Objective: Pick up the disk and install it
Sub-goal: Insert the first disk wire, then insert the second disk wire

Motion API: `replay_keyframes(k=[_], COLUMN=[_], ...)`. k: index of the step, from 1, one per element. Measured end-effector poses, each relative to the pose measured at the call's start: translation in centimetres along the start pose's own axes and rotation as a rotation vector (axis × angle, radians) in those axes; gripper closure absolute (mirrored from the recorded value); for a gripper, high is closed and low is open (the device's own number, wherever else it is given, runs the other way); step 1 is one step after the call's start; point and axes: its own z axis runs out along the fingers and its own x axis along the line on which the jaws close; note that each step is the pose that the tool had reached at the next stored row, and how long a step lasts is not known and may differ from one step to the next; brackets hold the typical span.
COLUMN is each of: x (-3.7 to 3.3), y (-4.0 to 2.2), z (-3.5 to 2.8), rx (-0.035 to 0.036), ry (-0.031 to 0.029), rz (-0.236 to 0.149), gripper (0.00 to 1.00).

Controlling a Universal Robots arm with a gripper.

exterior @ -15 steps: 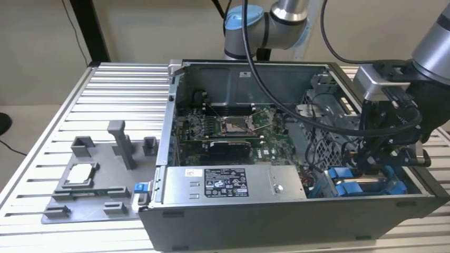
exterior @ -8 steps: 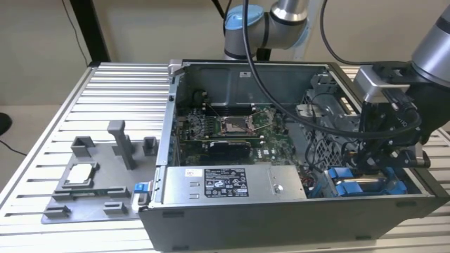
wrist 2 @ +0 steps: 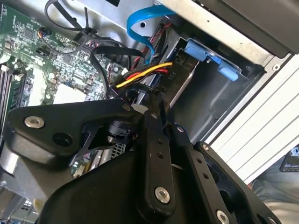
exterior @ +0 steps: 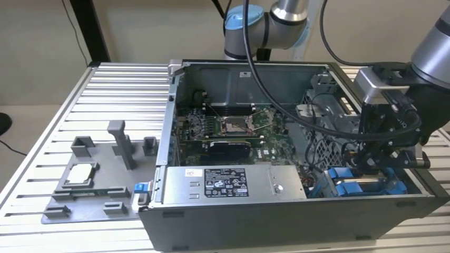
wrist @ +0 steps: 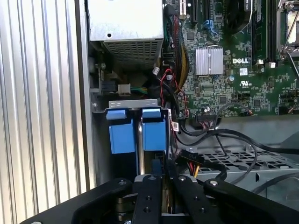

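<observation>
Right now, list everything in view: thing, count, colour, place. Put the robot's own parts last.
Computer case: one, dark grey, open on the slatted table.
Table: one, silver aluminium slats, under everything.
Motherboard: one, green, on the case floor.
Power supply box: one, silver with a black label, along the case's near wall.
Disk: one, blue bracket tabs over a metal edge, in the drive bay at the case corner on the exterior view's right.
Fixture plate: one, grey, on the table at the exterior view's left.
Square chip: one, silver, on that plate.
Data cable: one, blue, looped above the bay.
Gripper: one, black, directly over the disk bay.
</observation>
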Motion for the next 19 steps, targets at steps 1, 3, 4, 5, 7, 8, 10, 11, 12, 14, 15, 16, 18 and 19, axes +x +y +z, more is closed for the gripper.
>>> replay_keyframes(k=[1,3,4,5,7,8,10,11,12,14,15,16,18,19], x=[0.00,0.00,0.00,0.00,0.00,0.00,0.00,0.00,0.01,0.01,0.01,0.01,0.01,0.01], y=[-0.01,-0.02,-0.03,-0.03,-0.04,-0.04,-0.05,-0.05,-0.05,-0.06,-0.06,-0.06,-0.06,-0.06], z=[0.01,0.05,0.07,0.10,0.16,0.19,0.27,0.31,0.36,0.47,0.52,0.56,0.60,0.61], rx=[0.0002,0.0006,0.0007,0.0008,0.0009,0.0009,0.0009,0.0009,0.0009,0.0010,0.0010,0.0009,0.0009,0.0009], ry=[0.0000,-0.0001,-0.0002,-0.0001,-0.0001,0.0000,0.0000,0.0001,0.0001,0.0001,0.0002,0.0005,0.0006,0.0005], rz=[-0.001,-0.002,-0.002,-0.003,-0.004,-0.004,-0.005,-0.005,-0.006,-0.006,-0.007,-0.007,-0.007,-0.007], gripper=[1.00,1.00,1.00,1.00,1.00,1.00,1.00,1.00,1.00,1.00,1.00,1.00,1.00,1.00])
